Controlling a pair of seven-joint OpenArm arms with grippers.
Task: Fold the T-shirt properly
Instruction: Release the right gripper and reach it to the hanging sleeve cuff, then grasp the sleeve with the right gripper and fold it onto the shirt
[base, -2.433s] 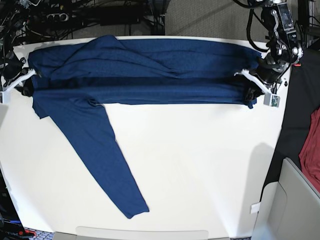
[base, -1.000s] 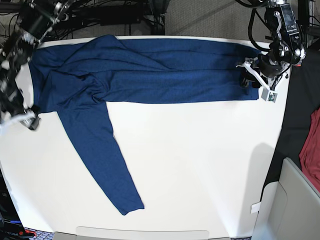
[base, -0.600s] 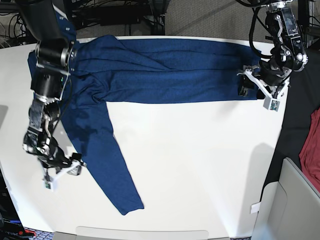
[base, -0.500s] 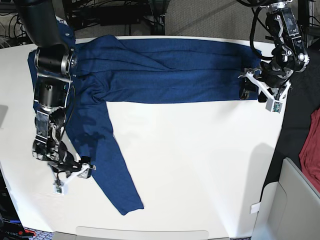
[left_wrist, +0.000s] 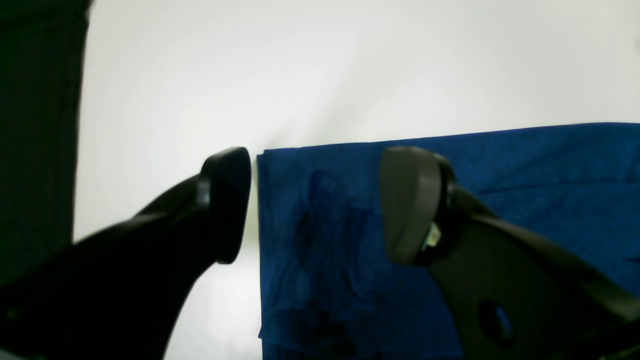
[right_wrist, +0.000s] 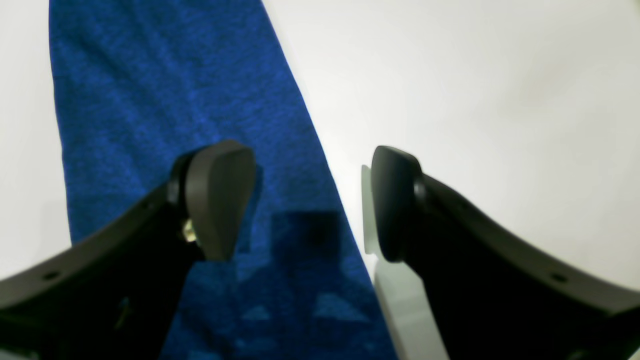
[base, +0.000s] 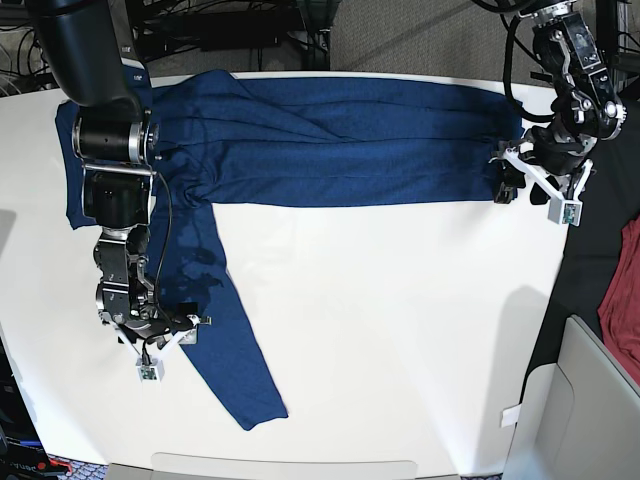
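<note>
Dark blue T-shirt (base: 330, 140) folded lengthwise across the table's far side, one sleeve trailing forward — flat, unheld

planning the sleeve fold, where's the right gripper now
In the base view the right gripper is lower left, open over the T-shirt sleeve hanging toward the table's near edge.

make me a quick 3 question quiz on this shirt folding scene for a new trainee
1. True or false: the left gripper is clamped on the T-shirt.
2. Which part of the shirt does the right gripper hover over? A) the collar B) the loose sleeve C) the hem
3. Fill in: at the right edge of the base view, beyond the white table, lies a ___ cloth.

Key:
1. False. Its jaws stand open over the shirt's folded corner.
2. B. Its open jaws straddle one edge of the sleeve.
3. Red.
</note>
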